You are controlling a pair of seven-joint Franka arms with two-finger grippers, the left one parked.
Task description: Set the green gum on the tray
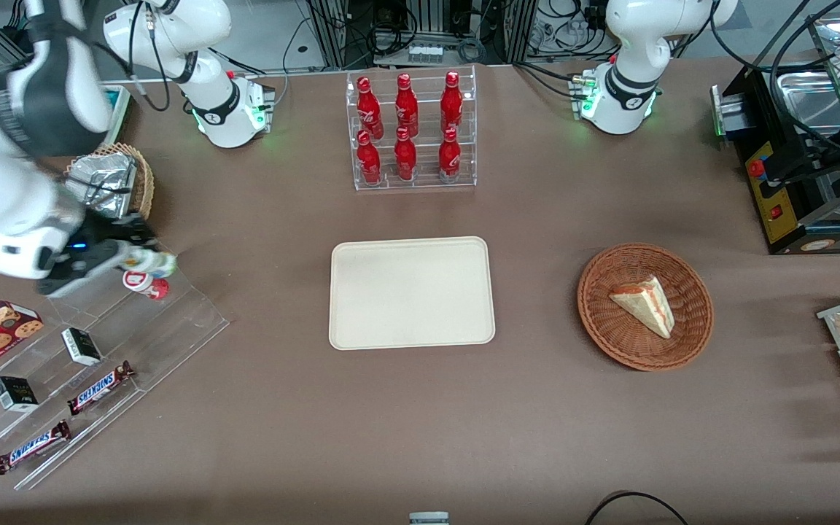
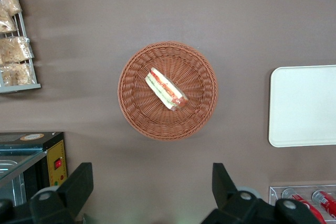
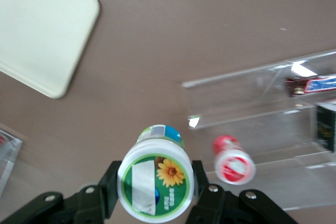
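The gripper (image 1: 144,257) sits at the left edge of the front frame, above the upper step of the clear acrylic display stand (image 1: 172,328), with its two fingers closed against the sides of the green gum (image 3: 155,180). The wrist view shows the bottle clamped between the black fingers, lid toward the camera, lifted off the stand. The red-lidded gum bottle (image 1: 144,283) remains on the stand just beside the held bottle. The tray (image 1: 411,292) lies at the centre of the front frame, well apart from the gripper, with bare brown table between them. Risks from here: the grip bears on a smooth round wall, so the bottle may rotate or slip during the traverse; a low departure path may clip the red-lidded bottle or the stand edge; a release from height may let the cylinder roll over the low tray rim.
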